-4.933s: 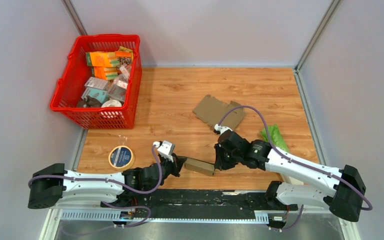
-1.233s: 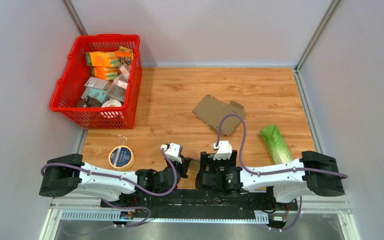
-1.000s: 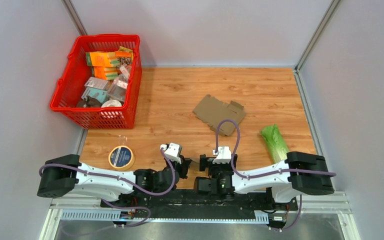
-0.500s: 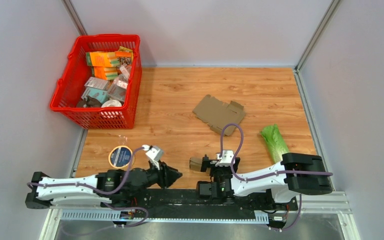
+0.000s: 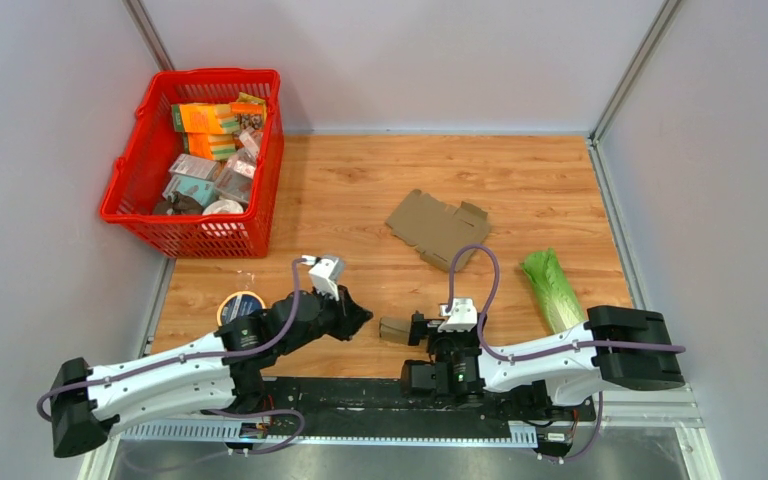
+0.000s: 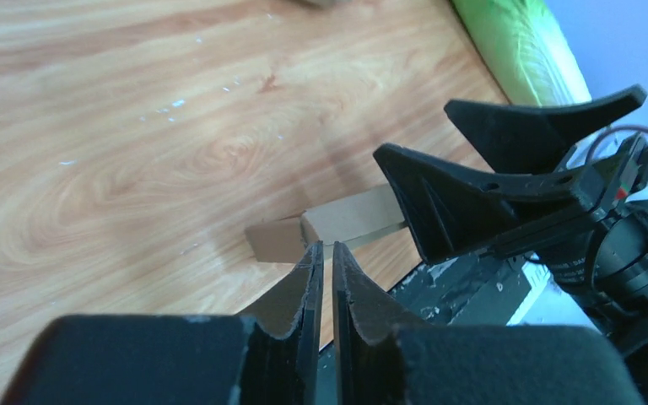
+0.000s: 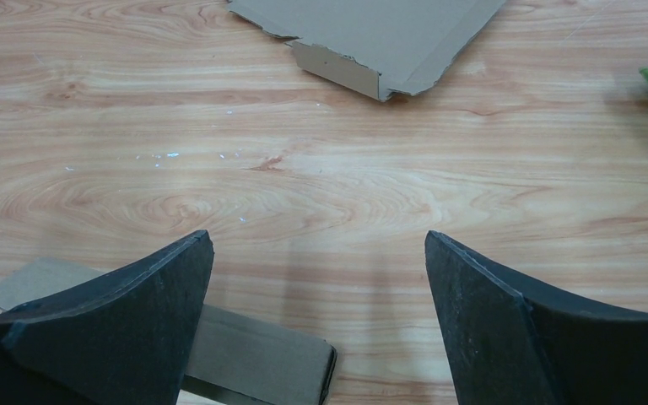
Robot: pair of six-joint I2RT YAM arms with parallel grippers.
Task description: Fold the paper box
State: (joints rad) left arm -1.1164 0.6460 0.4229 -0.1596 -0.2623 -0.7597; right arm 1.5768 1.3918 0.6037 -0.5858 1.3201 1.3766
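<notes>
A small folded brown paper box lies on the wooden table near the front edge. In the right wrist view the box sits low between the fingers, against the left one. My right gripper is open wide and grips nothing. My left gripper hovers just left of the box. The left gripper is all but shut, with a thin slit and nothing in it. A flat unfolded cardboard blank lies farther back.
A red basket full of packets stands at the back left. A roll of tape lies by the left arm. A green lettuce lies at the right. Grey walls close in the table's sides.
The left gripper drew back from the box, opened, closed again and came back beside it. The box, already in sight before, still lies on the table.
</notes>
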